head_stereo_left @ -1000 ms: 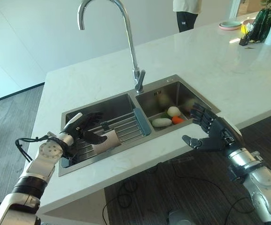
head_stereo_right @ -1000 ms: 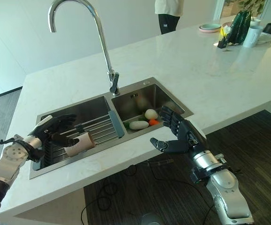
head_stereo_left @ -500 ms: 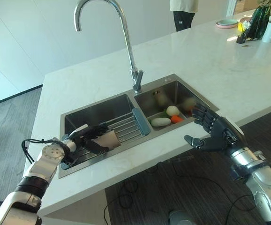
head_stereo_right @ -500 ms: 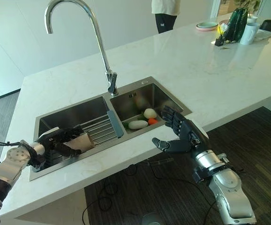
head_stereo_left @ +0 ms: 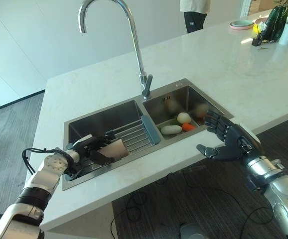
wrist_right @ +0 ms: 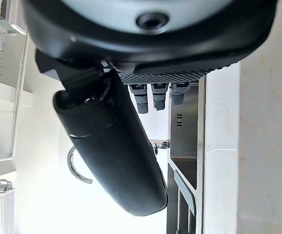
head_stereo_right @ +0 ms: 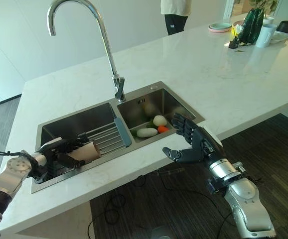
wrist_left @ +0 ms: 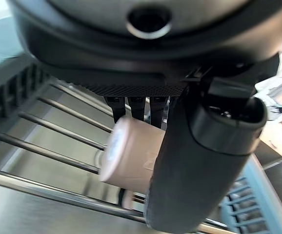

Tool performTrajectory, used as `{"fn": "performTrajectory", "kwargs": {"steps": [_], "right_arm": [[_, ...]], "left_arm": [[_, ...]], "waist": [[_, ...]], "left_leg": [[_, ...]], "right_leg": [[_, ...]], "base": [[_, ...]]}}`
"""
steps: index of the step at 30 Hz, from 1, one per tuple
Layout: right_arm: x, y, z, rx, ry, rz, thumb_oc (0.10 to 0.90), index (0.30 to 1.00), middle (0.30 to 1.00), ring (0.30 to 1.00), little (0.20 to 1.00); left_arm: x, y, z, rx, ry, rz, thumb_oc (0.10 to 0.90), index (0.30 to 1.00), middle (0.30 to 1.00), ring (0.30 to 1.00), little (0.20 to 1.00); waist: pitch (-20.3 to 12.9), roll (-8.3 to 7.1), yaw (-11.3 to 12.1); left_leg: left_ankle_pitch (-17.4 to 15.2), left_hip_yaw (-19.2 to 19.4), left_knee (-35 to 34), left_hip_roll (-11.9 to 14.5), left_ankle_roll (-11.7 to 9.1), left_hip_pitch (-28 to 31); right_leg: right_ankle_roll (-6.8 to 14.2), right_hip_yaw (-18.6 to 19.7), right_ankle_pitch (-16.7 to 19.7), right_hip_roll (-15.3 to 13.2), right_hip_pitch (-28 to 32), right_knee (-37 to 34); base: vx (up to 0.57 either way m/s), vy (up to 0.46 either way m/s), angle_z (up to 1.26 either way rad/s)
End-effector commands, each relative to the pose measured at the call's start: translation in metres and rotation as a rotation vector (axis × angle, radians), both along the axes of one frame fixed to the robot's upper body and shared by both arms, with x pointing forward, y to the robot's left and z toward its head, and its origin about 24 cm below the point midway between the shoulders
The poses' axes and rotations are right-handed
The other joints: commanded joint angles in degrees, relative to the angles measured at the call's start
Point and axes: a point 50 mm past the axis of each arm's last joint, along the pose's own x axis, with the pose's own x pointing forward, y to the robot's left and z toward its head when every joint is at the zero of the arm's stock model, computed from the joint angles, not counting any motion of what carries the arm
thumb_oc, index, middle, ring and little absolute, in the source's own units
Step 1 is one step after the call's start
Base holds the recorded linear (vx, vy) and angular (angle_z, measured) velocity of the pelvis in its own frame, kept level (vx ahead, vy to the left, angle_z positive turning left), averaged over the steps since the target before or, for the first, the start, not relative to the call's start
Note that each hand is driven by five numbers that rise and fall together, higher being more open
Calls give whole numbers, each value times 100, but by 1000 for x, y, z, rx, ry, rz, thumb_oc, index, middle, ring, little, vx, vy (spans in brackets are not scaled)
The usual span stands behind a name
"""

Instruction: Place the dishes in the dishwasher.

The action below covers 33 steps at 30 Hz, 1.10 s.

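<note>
A pale beige cup [wrist_left: 131, 158] is lying on its side on the wire rack [head_stereo_left: 134, 135] in the left basin of the steel sink [head_stereo_left: 179, 88]. The left hand [head_stereo_left: 91, 147] is holding its open fingers and thumb round the cup; the thumb is covering much of the cup's side in the left wrist view, so its mouth is not visible there. The right hand [head_stereo_left: 228, 142] is hovering over the counter's front edge, fingers spread and grasping nothing. Vegetables [head_stereo_left: 176, 124] are sitting in the right basin, partly blurred. A tall faucet [head_stereo_left: 134, 37] is rising over the white marble counter [head_stereo_left: 223, 64]. A person [head_stereo_left: 196, 12] is standing at the far side, cut off above the waist.
</note>
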Motion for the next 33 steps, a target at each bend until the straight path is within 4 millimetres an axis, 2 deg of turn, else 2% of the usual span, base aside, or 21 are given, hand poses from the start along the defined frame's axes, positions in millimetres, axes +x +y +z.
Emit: {"fn": "performTrajectory", "kwargs": {"steps": [1,13,14,15,17,18,26,33], "right_arm": [[8,2,55,-5,-273,34,800,900,900,900,900],[11,6,55,-44,-251,67,800,900,900,900,900],[11,7,55,-44,-251,69,800,900,900,900,900],[11,7,55,-43,-251,69,800,900,900,900,900],[10,6,56,-38,-260,70,800,900,900,900,900],[10,6,57,-34,-262,70,800,900,900,900,900],[9,4,53,-33,-258,65,800,900,900,900,900],[9,3,53,-31,-260,58,800,900,900,900,900]], "left_arm": [[21,20,61,93,-195,61,800,900,900,900,900],[14,23,35,69,26,54,800,900,900,900,900],[13,23,34,71,33,46,755,832,832,832,832],[14,23,34,74,38,38,668,702,702,702,702],[15,20,37,82,15,15,416,324,324,324,324],[16,20,38,85,5,8,400,300,300,300,300],[25,8,64,113,-164,-47,400,300,300,300,300],[28,3,76,153,-258,-52,400,300,300,300,300]], "waist": [[-211,-74,18],[-213,-74,6],[-211,-75,8],[-212,-76,10],[-206,-83,-1],[-205,-85,-3],[-211,-118,19],[-220,-144,42]], "left_leg": [[-860,225,841,27,140,-10],[-864,270,841,16,158,6],[-862,268,841,12,160,9],[-865,272,841,12,162,14],[-865,280,841,12,163,21],[-865,282,841,13,163,22],[-876,268,841,10,166,16],[-877,242,841,3,168,-2]], "right_leg": [[595,-165,-101,-90,272,-186],[601,-121,-101,-74,273,-186],[603,-120,-103,-74,281,-186],[605,-122,-107,-75,287,-186],[606,-117,-103,-75,288,-186],[606,-118,-103,-76,288,-186],[614,-125,-96,-82,285,-186],[617,-133,-101,-88,282,-186]], "base": [[0,0,0],[0,0,0],[0,0,0],[0,0,0],[0,0,0],[0,0,0],[0,0,0],[0,0,0]]}}
